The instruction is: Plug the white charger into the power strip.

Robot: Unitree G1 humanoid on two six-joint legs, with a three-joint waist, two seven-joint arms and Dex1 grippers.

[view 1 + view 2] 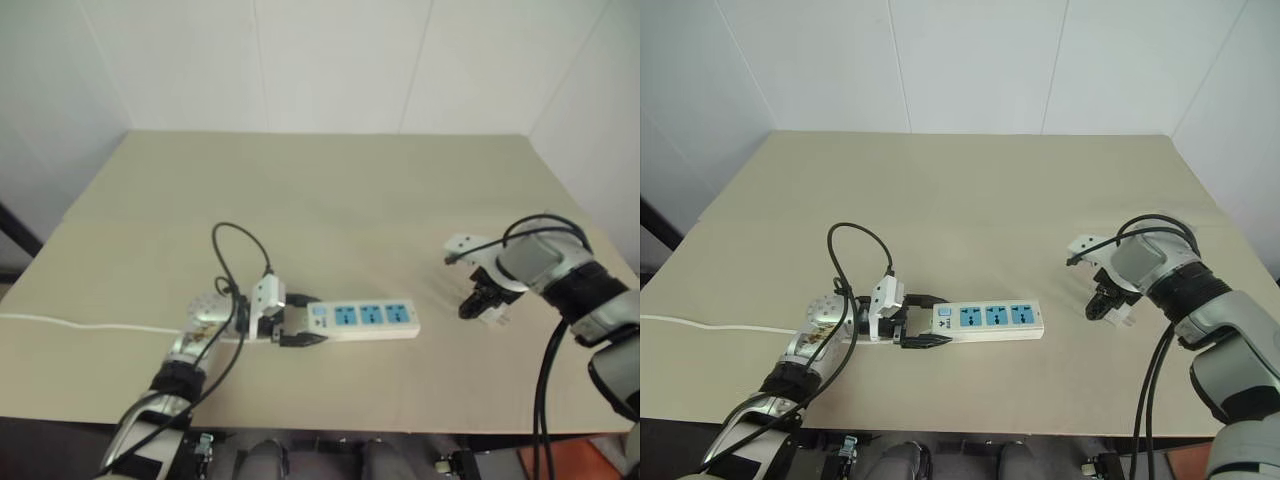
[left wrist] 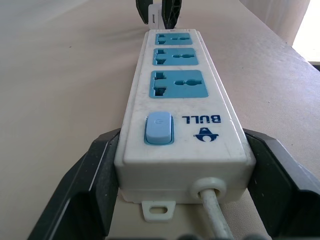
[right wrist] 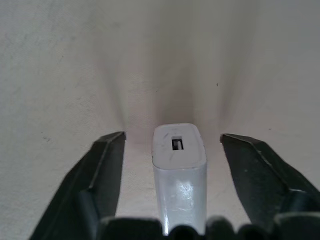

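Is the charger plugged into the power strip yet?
Not yet. The charger lies on the table apart from the power strip, whose three sockets are empty.

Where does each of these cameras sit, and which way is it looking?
Head views: two eyes looking forward and down on the table; both arms show.
Left wrist view: looks along the power strip, whose switch end sits between the left gripper fingers.
Right wrist view: looks down on the white charger, between the right gripper fingers with gaps.
Shared: strip and charger.
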